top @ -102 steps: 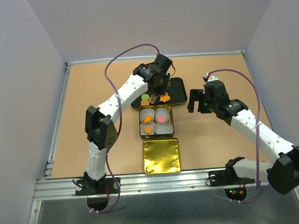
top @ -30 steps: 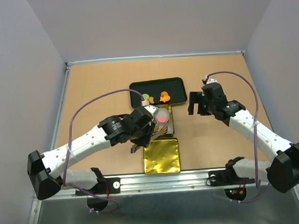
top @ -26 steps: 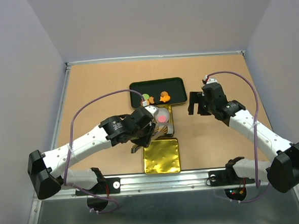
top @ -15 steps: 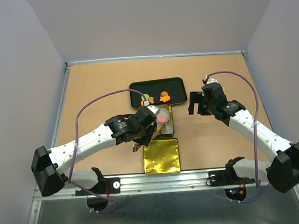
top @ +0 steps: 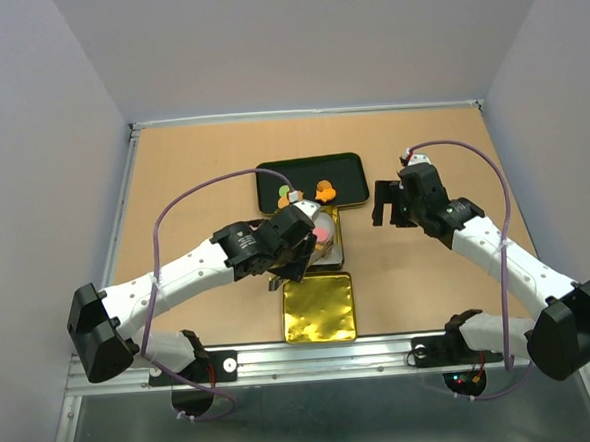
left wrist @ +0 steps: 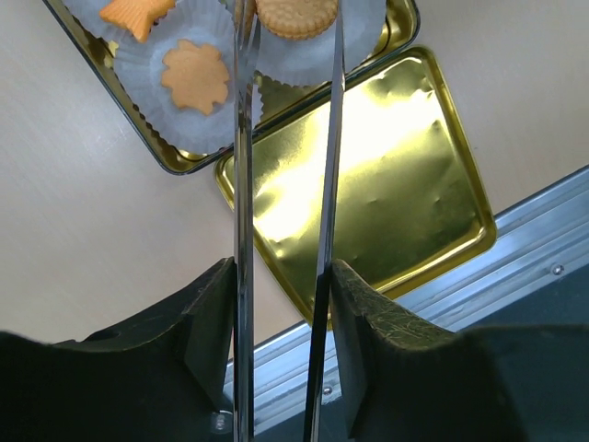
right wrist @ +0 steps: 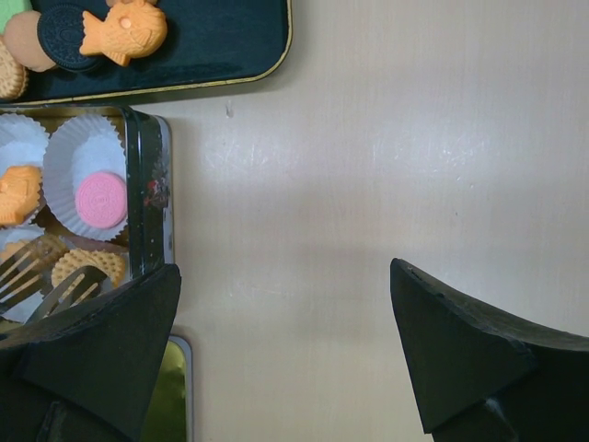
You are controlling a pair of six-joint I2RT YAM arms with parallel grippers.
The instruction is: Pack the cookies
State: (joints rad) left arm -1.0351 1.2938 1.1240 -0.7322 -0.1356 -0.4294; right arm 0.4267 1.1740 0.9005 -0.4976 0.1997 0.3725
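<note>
Left gripper (left wrist: 281, 276) is clamped on metal tongs (left wrist: 241, 184). The blades reach out to a round tan cookie (left wrist: 294, 17) in the paper cup (left wrist: 359, 32) at the near-right corner of the tin (right wrist: 147, 184). One blade sits at each side of the cookie's rim; I cannot tell if they pinch it or have just let go. Right gripper (right wrist: 283, 276) is spread wide with nothing in it, over bare bench (right wrist: 368, 166) just beside the tin's right wall.

Step in hand looks like dropping this cookie into its cup. To do it well, let the blades spread clear of the rim, then lift straight up so the tips don't drag the paper cup or catch the tin wall.

Other cookies in the tin:
- Pink cookie (right wrist: 101, 200) in the far-right cup.
- Flower-shaped orange cookie (left wrist: 195, 75) in the near-left cup.
- Another orange cookie (left wrist: 133, 11) in the far-left cup.

Unpacked ones lie along the near edge of the black tray (right wrist: 230, 37), including a fish-shaped cookie (right wrist: 124, 32) and a dark round cookie (right wrist: 63, 37). Gold lid (left wrist: 368, 193) lies at the tin's near edge.

The round cookie lies flat, face up — no long axis. The fish-shaped cookie lies flat with its long axis along the tray's near edge. Its fatter end seems to point toward the tray's right end, not certain.
</note>
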